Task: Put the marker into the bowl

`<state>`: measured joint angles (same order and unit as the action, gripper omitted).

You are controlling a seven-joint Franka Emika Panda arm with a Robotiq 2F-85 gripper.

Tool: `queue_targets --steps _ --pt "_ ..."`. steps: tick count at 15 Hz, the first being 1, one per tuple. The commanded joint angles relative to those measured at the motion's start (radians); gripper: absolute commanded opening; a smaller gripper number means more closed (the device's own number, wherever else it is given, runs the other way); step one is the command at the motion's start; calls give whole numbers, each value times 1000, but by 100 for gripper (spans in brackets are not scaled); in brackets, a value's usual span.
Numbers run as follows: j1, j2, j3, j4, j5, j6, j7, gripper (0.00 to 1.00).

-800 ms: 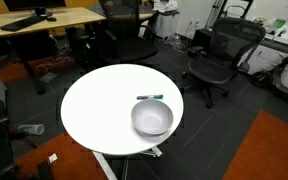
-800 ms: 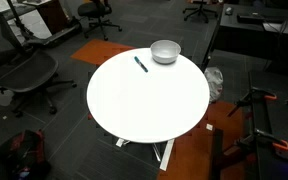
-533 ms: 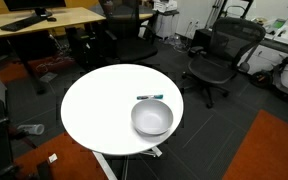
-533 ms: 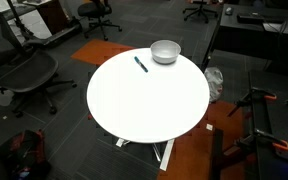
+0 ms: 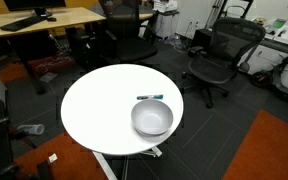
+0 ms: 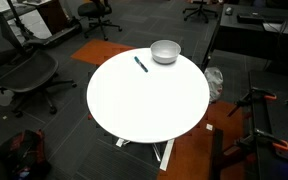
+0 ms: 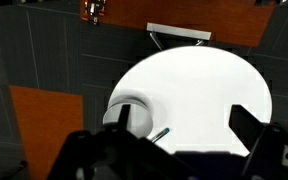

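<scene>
The marker [image 5: 150, 97] lies flat on the white round tabletop [image 5: 99, 105], just beside the silvery metal bowl [image 5: 152, 119] and outside it. Both sit near the tabletop's edge. In the wrist view the gripper [image 7: 181, 125] hangs above them, its fingers [image 7: 254, 135] spread wide apart and holding nothing. A black office chair [image 5: 219, 55] stands nearby.

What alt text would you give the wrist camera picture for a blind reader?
Looking down past the open gripper, dark along the bottom edge, at a round white table where a small marker lies near a silvery bowl. Dark floor with orange patches surrounds it.
</scene>
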<state>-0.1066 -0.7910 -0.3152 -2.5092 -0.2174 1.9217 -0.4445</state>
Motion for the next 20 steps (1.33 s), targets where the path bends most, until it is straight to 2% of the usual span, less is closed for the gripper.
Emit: queue_targets --steps 1,7,12,16,20 --pt "36 85 12 38 51 59 32 100" --pt "60 247 62 74 166 239 157 100" --pt "66 433 124 146 240 349 269 100" --pt "79 589 152 232 324 367 292 100" --pt "68 745 197 323 319 418 372 100"
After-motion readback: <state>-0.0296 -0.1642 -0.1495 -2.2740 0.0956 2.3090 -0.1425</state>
